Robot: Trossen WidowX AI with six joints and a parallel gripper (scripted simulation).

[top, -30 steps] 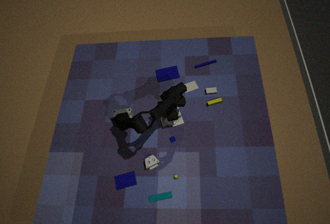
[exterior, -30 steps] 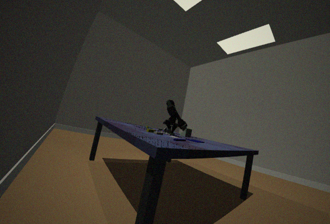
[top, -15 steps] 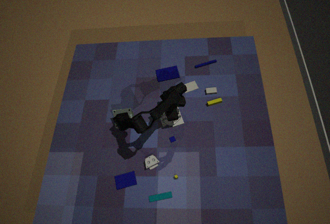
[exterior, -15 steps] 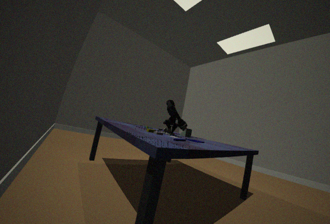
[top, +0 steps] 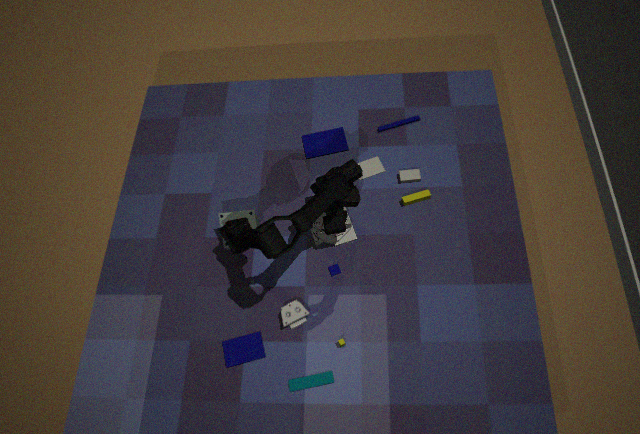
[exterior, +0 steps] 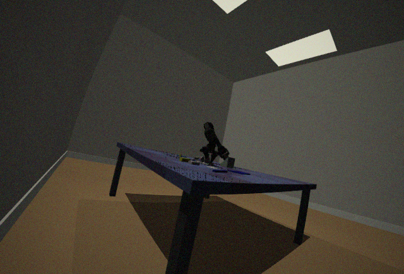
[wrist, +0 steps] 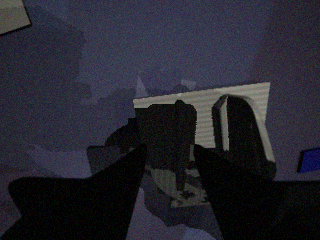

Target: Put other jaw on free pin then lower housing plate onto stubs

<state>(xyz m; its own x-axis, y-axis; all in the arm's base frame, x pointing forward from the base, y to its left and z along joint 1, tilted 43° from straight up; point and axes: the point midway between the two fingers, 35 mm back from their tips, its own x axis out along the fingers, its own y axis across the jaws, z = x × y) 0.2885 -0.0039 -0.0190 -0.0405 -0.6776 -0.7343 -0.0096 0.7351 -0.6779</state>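
The white base plate [top: 352, 235] [wrist: 260, 95] lies under the arm. Two dark upright jaws stand at it in the wrist view: the left jaw [wrist: 165, 122], and the right jaw [wrist: 243, 130] with a pale rim. The pins and the teeth mesh are hidden or too dark to tell. My gripper [wrist: 170, 148] is part open, with its fingertips apart at either side of the left jaw's near part; it grips nothing. The white housing plate [top: 293, 306], with two round holes, lies apart from the base, toward the bottom of the top view.
A small blue square [top: 334, 269] lies between base and housing plate. Blue slabs [top: 324, 143] [top: 243, 349], a teal bar [top: 311, 381], a yellow cube [top: 341, 342], a yellow bar [top: 416, 197], a white block [top: 409, 175], a pale card [top: 372, 167] and a blue rod [top: 398, 123] lie around.
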